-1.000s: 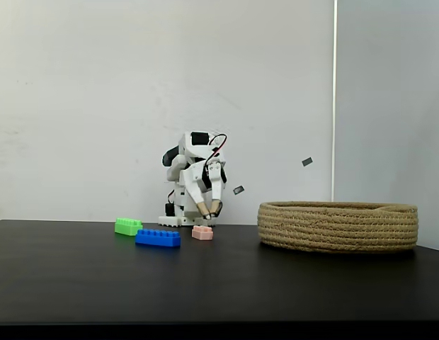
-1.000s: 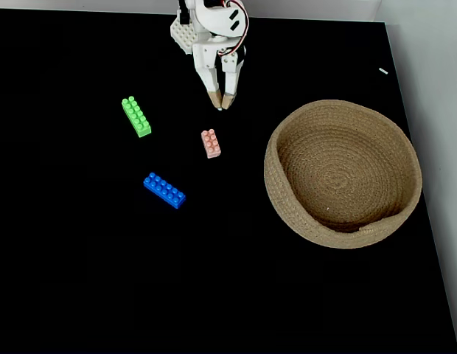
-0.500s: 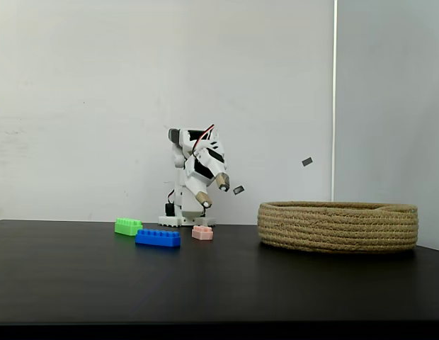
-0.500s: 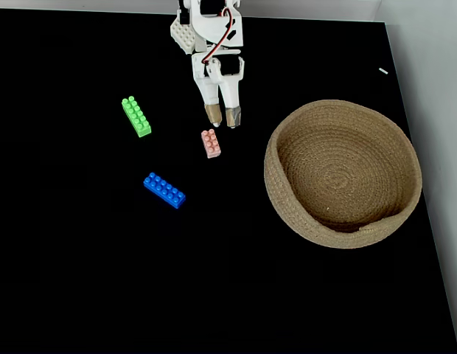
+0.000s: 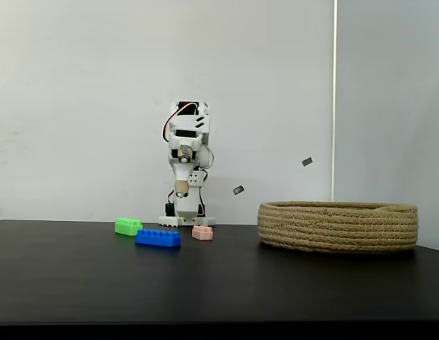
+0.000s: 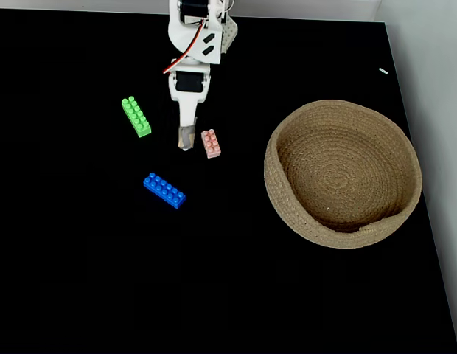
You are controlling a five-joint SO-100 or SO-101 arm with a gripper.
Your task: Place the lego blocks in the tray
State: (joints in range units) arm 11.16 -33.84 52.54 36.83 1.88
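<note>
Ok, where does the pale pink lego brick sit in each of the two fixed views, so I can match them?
Side-on fixed view: pink brick on the table, right of the blue brick, in front of the arm's base.
Top-down fixed view: pink brick just right of the gripper tip.
Shared landmark: the rope tray, right of the brick in both.

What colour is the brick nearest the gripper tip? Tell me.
Pale pink brick, best seen in the fixed view from above, just right of the gripper.

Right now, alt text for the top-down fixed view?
A white arm reaches down from the top edge, its gripper beside a pink brick on a black table. A green brick and a blue brick lie to the left; an empty rope basket sits right.
</note>
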